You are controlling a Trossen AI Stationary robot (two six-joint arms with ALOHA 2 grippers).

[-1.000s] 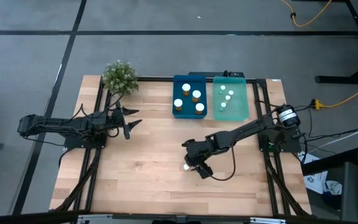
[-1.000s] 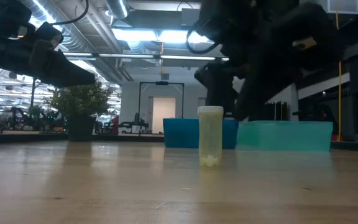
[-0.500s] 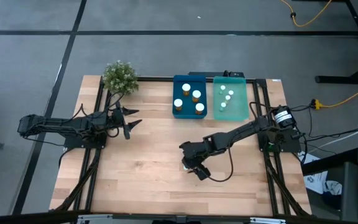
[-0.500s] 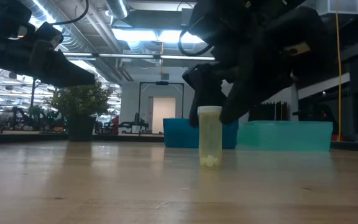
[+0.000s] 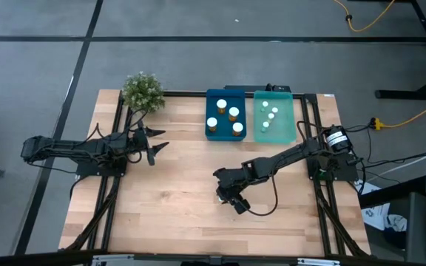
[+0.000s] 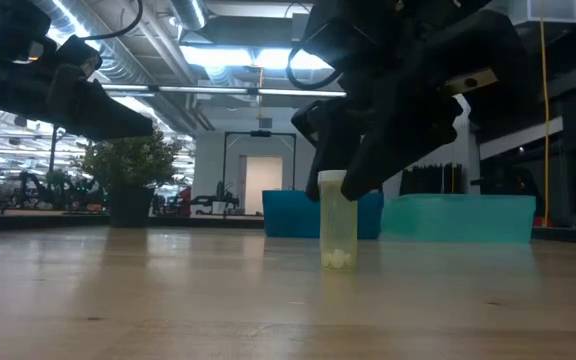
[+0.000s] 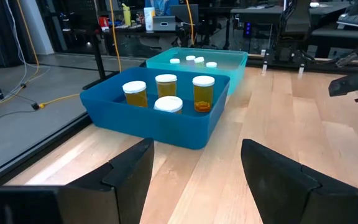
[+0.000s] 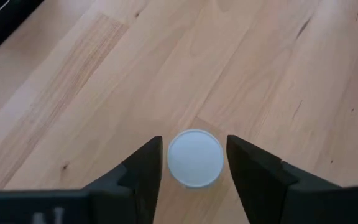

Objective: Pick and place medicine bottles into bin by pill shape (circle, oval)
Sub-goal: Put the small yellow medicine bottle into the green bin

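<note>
One pale bottle (image 8: 195,158) stands on the wooden table (image 5: 168,199) between the right pincer's (image 8: 194,163) spread fingers (image 8: 143,163).

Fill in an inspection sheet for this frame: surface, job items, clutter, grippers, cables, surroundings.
Surface: wooden table, mostly bare.
Job items: pale bottle upright alone on the table; four amber bottles in the blue tray; four pale ones in the teal tray.
Clutter: potted plant at the far left corner.
Grippers: right gripper open, straddling the lone bottle's cap; left gripper open, idle near the plant.
Cables: yellow cord on the floor.
Surroundings: lit workshop; a person partly seen in the background.
</note>
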